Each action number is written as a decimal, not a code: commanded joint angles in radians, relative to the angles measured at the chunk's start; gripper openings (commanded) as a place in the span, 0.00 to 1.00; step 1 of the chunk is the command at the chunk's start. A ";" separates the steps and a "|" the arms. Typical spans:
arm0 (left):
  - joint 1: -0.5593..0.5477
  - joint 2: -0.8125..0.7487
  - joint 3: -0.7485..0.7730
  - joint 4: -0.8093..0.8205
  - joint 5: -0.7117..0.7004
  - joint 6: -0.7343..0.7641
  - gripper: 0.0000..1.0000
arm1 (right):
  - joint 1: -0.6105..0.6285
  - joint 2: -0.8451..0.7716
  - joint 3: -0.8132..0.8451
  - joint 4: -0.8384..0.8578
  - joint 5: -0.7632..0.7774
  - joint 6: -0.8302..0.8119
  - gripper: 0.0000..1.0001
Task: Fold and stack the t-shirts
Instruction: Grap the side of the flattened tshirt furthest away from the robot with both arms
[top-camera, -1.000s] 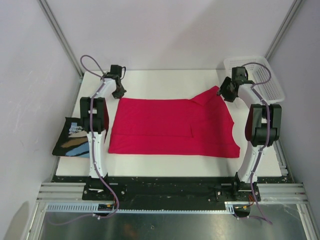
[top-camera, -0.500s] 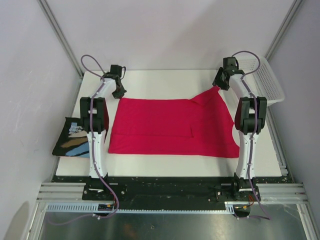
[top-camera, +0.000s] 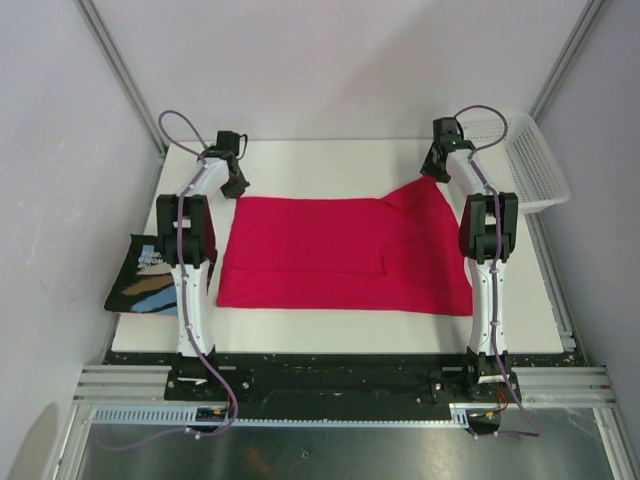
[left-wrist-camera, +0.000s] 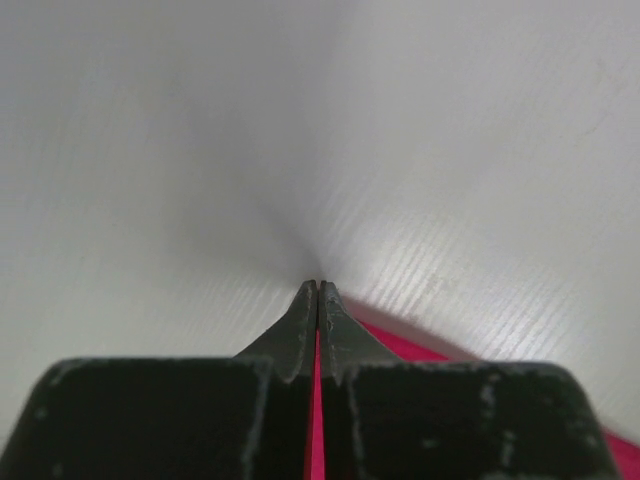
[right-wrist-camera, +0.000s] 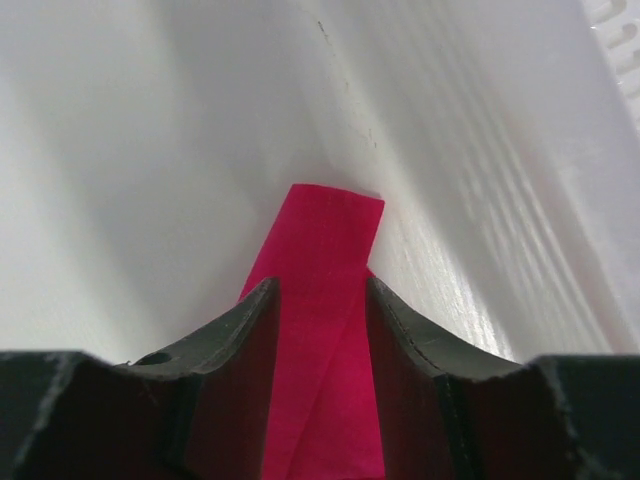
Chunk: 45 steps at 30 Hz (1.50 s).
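Observation:
The crimson-pink t-shirt (top-camera: 340, 250) lies spread flat across the middle of the table, with its far right corner raised into a peak. My left gripper (top-camera: 236, 187) is at the shirt's far left corner. In the left wrist view its jaws (left-wrist-camera: 318, 285) are pressed together with a thin strip of pink cloth (left-wrist-camera: 318, 400) between them. My right gripper (top-camera: 432, 168) is at the far right corner. Its jaws (right-wrist-camera: 320, 285) stand apart, with a folded pink strip (right-wrist-camera: 325, 260) running between them. The black printed t-shirt (top-camera: 145, 275) lies folded at the table's left edge.
A white mesh basket (top-camera: 530, 160) stands at the table's far right corner, just right of my right arm. Grey walls enclose the table (top-camera: 330, 160) on the back and sides.
My right arm has swung left and away from the basket, and its gripper now sits over the shirt's raised far right corner. My left gripper has barely moved.

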 joint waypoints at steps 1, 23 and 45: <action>0.035 -0.083 -0.023 0.008 -0.012 0.036 0.00 | 0.012 0.026 0.078 -0.007 0.050 0.024 0.43; 0.083 -0.080 -0.046 0.009 0.011 0.052 0.00 | 0.042 0.133 0.224 0.018 0.041 0.044 0.39; 0.083 -0.082 -0.039 0.022 0.047 0.043 0.00 | 0.051 0.127 0.220 0.016 0.075 0.043 0.13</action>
